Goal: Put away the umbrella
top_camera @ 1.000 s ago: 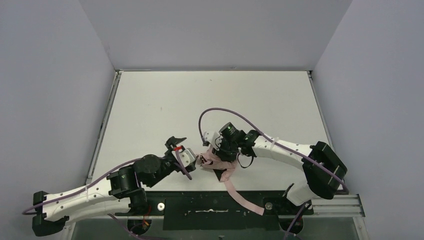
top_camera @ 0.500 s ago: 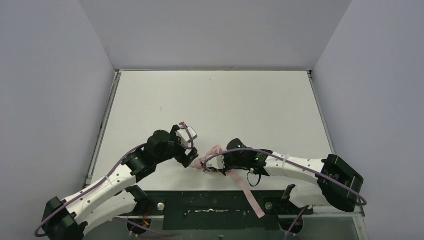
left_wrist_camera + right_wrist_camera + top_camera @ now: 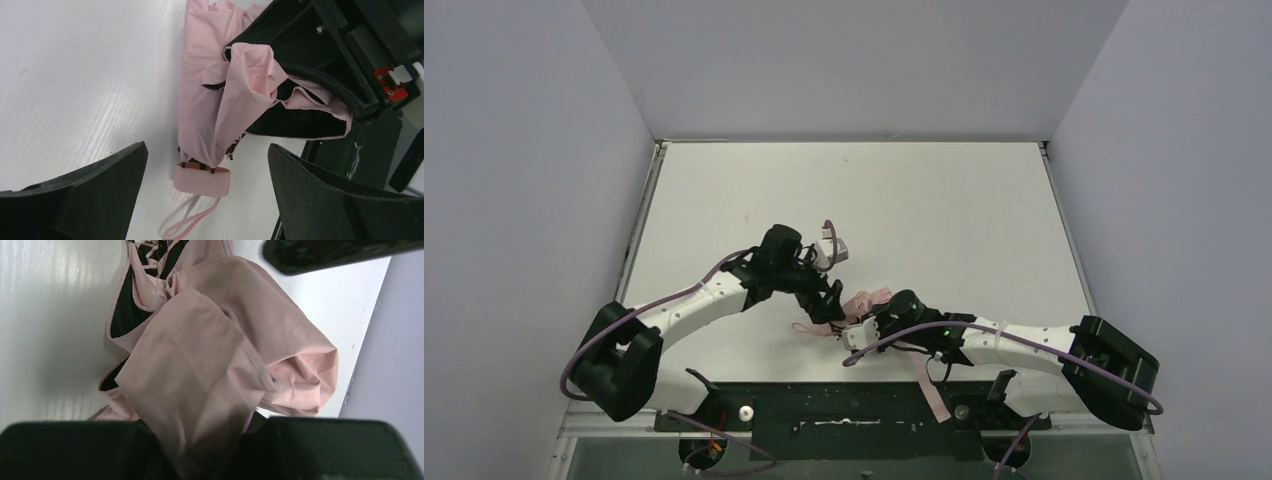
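The umbrella (image 3: 862, 303) lies folded near the table's front middle, pale pink fabric with black ribs. In the left wrist view its fabric (image 3: 215, 95) runs down to the small pink handle (image 3: 202, 181) and the looped strap (image 3: 190, 223), which lie on the table. My left gripper (image 3: 827, 303) is open, its jaws wide apart on either side of the handle (image 3: 205, 200), touching nothing. My right gripper (image 3: 865, 324) is shut on a bunch of the umbrella's fabric (image 3: 210, 390), which passes down between its fingers (image 3: 212, 460).
A long pink strip of fabric (image 3: 924, 383) trails from the right gripper over the table's front edge onto the black base rail (image 3: 824, 408). The white table (image 3: 854, 200) has grey walls on three sides. The two grippers are close together.
My left arm has swung from the front left forward and right, up to the umbrella's handle. My right gripper has turned on the spot with the fabric in it.
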Action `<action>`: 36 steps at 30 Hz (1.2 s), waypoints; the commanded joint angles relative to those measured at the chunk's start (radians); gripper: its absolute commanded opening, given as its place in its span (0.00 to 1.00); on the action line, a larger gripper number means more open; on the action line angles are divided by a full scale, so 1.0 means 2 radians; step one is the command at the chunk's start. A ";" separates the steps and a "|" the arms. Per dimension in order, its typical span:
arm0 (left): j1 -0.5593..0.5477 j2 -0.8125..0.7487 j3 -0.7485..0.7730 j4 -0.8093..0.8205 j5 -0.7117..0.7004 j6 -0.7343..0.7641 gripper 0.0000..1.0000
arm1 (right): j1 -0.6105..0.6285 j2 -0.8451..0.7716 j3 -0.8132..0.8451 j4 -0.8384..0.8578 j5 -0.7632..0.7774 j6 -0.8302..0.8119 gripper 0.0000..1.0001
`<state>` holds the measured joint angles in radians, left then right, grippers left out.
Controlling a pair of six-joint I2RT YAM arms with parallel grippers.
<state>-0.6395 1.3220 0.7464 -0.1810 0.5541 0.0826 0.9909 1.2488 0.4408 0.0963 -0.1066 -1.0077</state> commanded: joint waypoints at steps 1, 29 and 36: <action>0.003 0.054 0.040 -0.017 0.096 0.042 0.90 | 0.003 0.001 -0.015 -0.009 0.022 -0.012 0.00; -0.059 0.255 0.123 -0.095 0.073 0.090 0.64 | 0.006 -0.012 -0.027 0.068 0.047 0.027 0.00; -0.067 0.257 0.127 -0.100 0.034 0.090 0.29 | 0.006 -0.031 -0.022 0.064 0.048 0.046 0.03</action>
<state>-0.7296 1.7992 1.0023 -0.3061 0.6483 0.2512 1.0023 1.2297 0.3923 0.1780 -0.0219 -0.9535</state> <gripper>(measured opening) 0.414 0.155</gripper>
